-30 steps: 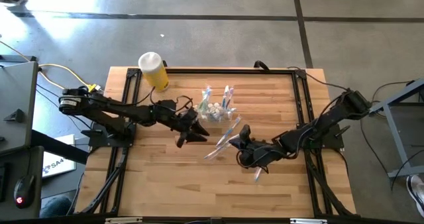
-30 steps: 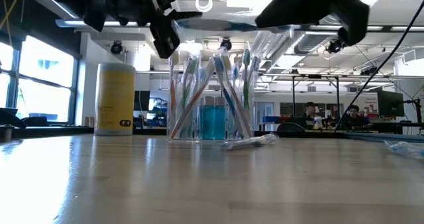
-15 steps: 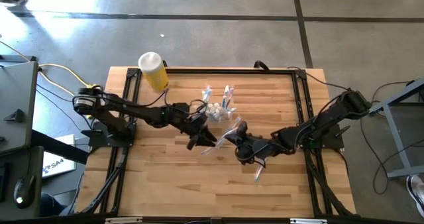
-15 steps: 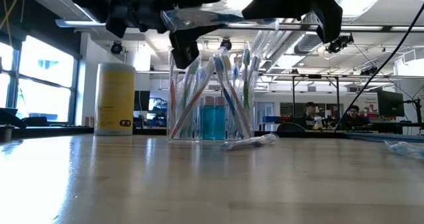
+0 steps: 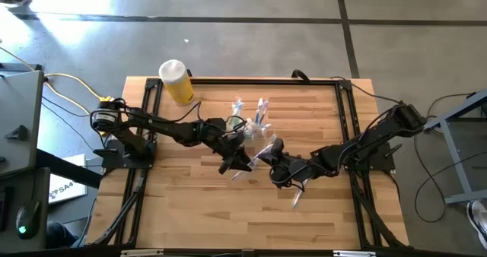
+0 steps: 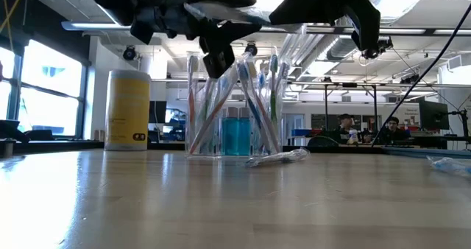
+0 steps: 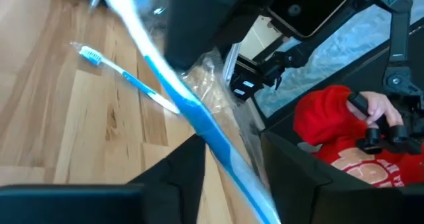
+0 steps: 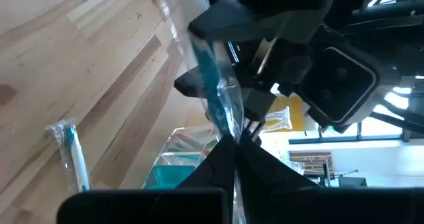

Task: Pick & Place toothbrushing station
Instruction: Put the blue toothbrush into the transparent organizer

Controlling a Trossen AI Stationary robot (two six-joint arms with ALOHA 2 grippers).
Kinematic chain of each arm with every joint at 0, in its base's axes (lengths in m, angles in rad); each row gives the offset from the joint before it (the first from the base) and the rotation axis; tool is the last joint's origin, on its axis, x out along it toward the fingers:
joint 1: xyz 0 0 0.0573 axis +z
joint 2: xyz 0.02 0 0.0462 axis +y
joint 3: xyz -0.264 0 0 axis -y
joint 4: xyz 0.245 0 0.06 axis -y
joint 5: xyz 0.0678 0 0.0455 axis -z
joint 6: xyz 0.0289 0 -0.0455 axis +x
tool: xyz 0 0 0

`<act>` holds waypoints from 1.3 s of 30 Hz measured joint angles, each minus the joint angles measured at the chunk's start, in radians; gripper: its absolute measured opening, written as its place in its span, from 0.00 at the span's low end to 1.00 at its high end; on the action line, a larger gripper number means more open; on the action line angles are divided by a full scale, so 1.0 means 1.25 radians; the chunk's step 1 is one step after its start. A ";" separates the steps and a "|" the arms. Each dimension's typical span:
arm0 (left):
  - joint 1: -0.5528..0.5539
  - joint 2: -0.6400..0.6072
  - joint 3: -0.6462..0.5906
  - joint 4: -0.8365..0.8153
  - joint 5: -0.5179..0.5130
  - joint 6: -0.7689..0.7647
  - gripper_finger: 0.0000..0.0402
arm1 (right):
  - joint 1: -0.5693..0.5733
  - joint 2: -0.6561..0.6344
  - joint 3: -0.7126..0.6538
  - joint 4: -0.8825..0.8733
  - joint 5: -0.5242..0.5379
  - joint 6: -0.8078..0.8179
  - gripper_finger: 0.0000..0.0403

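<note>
While the yellow cylinder (image 5: 176,80) stands at the far left corner of the table (image 5: 190,211), the left hand (image 5: 237,162) reaches in over the middle, its fingers set either side of a wrapped blue toothbrush (image 7: 192,111), though whether they press on it cannot be told. Just behind the two hands, the clear holder cup (image 6: 234,124) stands upright on the table with toothbrushes in it. To its right, the right hand (image 5: 268,153) is clenched on the other end of that same toothbrush, and another wrapped toothbrush (image 5: 296,201) lies on the wood nearby.
</note>
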 joint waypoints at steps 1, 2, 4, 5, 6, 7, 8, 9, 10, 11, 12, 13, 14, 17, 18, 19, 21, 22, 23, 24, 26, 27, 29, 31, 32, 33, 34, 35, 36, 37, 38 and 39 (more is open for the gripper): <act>0.000 0.000 0.000 -0.001 0.000 0.002 0.32 | 0.000 0.000 0.000 0.000 -0.001 0.006 0.01; 0.000 0.001 0.001 -0.005 -0.001 0.009 0.28 | 0.000 0.000 0.001 0.000 -0.001 0.012 0.01; 0.000 0.001 0.002 -0.015 -0.008 0.023 0.20 | 0.000 0.000 0.001 0.003 -0.001 0.021 0.01; 0.001 0.001 0.002 -0.022 -0.013 0.032 0.15 | 0.000 0.000 0.002 0.006 -0.003 0.028 0.01; 0.002 0.002 0.002 -0.031 -0.021 0.043 0.09 | 0.001 0.000 0.002 0.011 -0.004 0.033 0.01; 0.002 0.002 0.002 -0.036 -0.028 0.058 0.05 | 0.001 0.000 0.002 0.017 -0.005 0.035 0.01; 0.002 0.002 0.002 -0.036 -0.028 0.069 0.04 | 0.002 0.000 0.002 0.027 -0.004 0.035 0.01; 0.002 0.002 0.002 -0.036 -0.031 0.072 0.04 | 0.005 0.000 0.002 0.041 -0.002 0.036 0.01; 0.002 0.002 0.003 -0.035 -0.029 0.074 0.05 | 0.010 0.000 0.001 0.055 0.005 0.045 0.01; 0.002 0.002 0.004 -0.034 -0.029 0.076 0.05 | 0.015 0.001 0.001 0.073 0.019 0.058 0.01; 0.002 0.001 0.005 -0.033 -0.026 0.077 0.05 | 0.021 0.002 0.001 0.094 0.032 0.070 0.01; 0.001 -0.001 0.005 -0.029 -0.024 0.078 0.05 | 0.028 0.002 0.000 0.111 0.048 0.077 0.01; 0.001 -0.001 0.007 -0.026 -0.023 0.080 0.04 | 0.039 0.002 0.000 0.129 0.065 0.084 0.01; 0.000 -0.002 0.008 -0.021 -0.016 0.098 0.03 | 0.075 0.003 -0.001 0.170 0.096 0.094 0.01; -0.001 -0.002 0.009 -0.021 -0.014 0.099 0.03 | 0.089 0.003 -0.001 0.179 0.099 0.097 0.01; -0.001 -0.003 0.009 -0.019 -0.014 0.099 0.03 | 0.102 0.003 -0.001 0.183 0.102 0.106 0.01; -0.003 -0.003 0.010 -0.019 -0.013 0.099 0.03 | 0.126 0.003 -0.001 0.186 0.119 0.134 0.01; -0.003 -0.002 0.013 -0.024 -0.012 0.102 0.03 | 0.136 0.003 -0.001 0.187 0.138 0.150 0.01; -0.002 -0.002 0.016 -0.028 -0.012 0.108 0.03 | 0.144 0.003 -0.001 0.187 0.163 0.166 0.01; -0.001 -0.002 0.019 -0.030 -0.011 0.113 0.03 | 0.150 0.003 -0.001 0.186 0.186 0.176 0.01; -0.001 -0.002 0.027 -0.038 -0.007 0.119 0.03 | 0.160 0.003 -0.001 0.182 0.233 0.181 0.01; -0.001 -0.002 0.029 -0.045 -0.006 0.120 0.03 | 0.164 0.002 -0.001 0.176 0.256 0.182 0.01; 0.000 0.000 0.029 -0.058 -0.003 0.120 0.03 | 0.171 -0.001 -0.001 0.172 0.308 0.182 0.01; 0.000 0.002 0.028 -0.062 -0.006 0.120 0.03 | 0.183 -0.002 0.000 0.175 0.357 0.184 0.01; 0.001 0.001 0.028 -0.062 -0.010 0.120 0.03 | 0.190 -0.002 0.000 0.174 0.375 0.184 0.01; 0.001 0.001 0.028 -0.065 -0.016 0.122 0.03 | 0.197 -0.002 0.000 0.175 0.383 0.184 0.01; 0.001 0.001 0.028 -0.071 -0.023 0.125 0.03 | 0.205 -0.002 0.000 0.176 0.384 0.184 0.01; 0.000 -0.003 0.028 -0.078 -0.033 0.129 0.03 | 0.214 -0.002 0.000 0.177 0.383 0.184 0.01; 0.000 -0.008 0.028 -0.083 -0.038 0.136 0.03 | 0.224 -0.002 0.000 0.177 0.380 0.184 0.01; 0.000 -0.011 0.028 -0.078 -0.046 0.143 0.03 | 0.234 -0.002 0.000 0.176 0.375 0.184 0.01; 0.000 -0.017 0.029 -0.075 -0.060 0.148 0.03 | 0.243 -0.002 0.000 0.176 0.369 0.184 0.01; 0.000 -0.028 0.029 -0.091 -0.069 0.154 0.03 | 0.253 -0.002 0.000 0.176 0.360 0.184 0.01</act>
